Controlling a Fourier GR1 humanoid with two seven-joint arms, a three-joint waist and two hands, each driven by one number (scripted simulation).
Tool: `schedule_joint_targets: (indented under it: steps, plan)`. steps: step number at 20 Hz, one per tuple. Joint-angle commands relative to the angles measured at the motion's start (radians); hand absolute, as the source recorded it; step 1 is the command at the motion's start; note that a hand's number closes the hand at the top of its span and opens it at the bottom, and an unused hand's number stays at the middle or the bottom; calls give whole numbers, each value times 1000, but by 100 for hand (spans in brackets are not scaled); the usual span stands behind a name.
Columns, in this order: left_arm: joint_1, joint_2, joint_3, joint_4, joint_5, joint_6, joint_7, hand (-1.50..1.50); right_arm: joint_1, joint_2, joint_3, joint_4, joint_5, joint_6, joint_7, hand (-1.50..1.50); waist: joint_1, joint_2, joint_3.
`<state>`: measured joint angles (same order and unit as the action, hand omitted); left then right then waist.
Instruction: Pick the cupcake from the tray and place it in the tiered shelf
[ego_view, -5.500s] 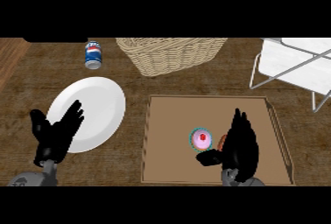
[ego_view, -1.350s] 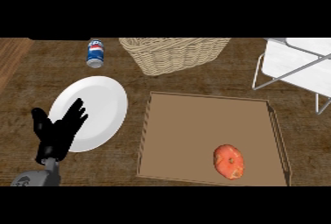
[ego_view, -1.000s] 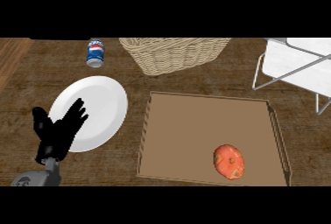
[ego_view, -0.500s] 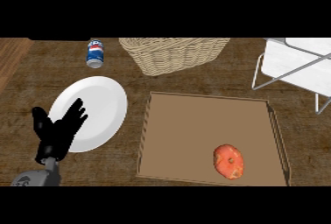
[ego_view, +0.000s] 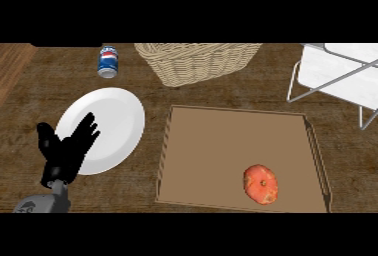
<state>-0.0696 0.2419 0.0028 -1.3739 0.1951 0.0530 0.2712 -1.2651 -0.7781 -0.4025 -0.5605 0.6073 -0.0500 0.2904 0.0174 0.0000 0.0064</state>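
Note:
The brown tray (ego_view: 221, 145) lies at the centre right of the counter. On it, near the front right corner, sits one round orange-red food item (ego_view: 261, 183); no cupcake shows anywhere in the head view. The white tiered shelf (ego_view: 347, 75) with its grey wire frame stands at the far right, partly cut off by the edge. My left hand (ego_view: 66, 150) rests open at the lower left, fingers up, overlapping the near edge of the white plate. My right hand is out of sight.
A white plate (ego_view: 111, 120) lies left of the tray. A wicker basket (ego_view: 196, 62) stands at the back centre. A blue soda can (ego_view: 108, 61) lies at the back left.
The right hand, which stood by the pink cupcake on the tray 5.5 s ago, has left the view, as has the cupcake. The orange-red item now shows. Nothing moved in the last second.

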Motion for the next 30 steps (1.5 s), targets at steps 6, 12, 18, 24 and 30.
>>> schedule_joint_targets:
  steps: [6,12,18,24,30]
  plan:
    - [43,-13,-6,9,-13,-4,-2,0,-24,1,-181,-4,-177,-94,-7,-150,-5,2,-6]
    - [31,-36,-11,22,-19,8,10,0,-70,-125,-185,-18,-141,-192,67,-150,-6,4,-7]
    - [33,-9,31,48,4,-23,-9,0,14,-229,-252,-12,-155,-280,83,-150,-17,3,-7]
    - [70,25,54,-8,22,-54,8,0,139,-369,-366,-43,-281,-135,78,-150,-26,-4,-6]
    - [36,-27,23,49,-26,-20,-20,0,228,-458,-427,-12,-380,14,27,-150,-22,0,-6]
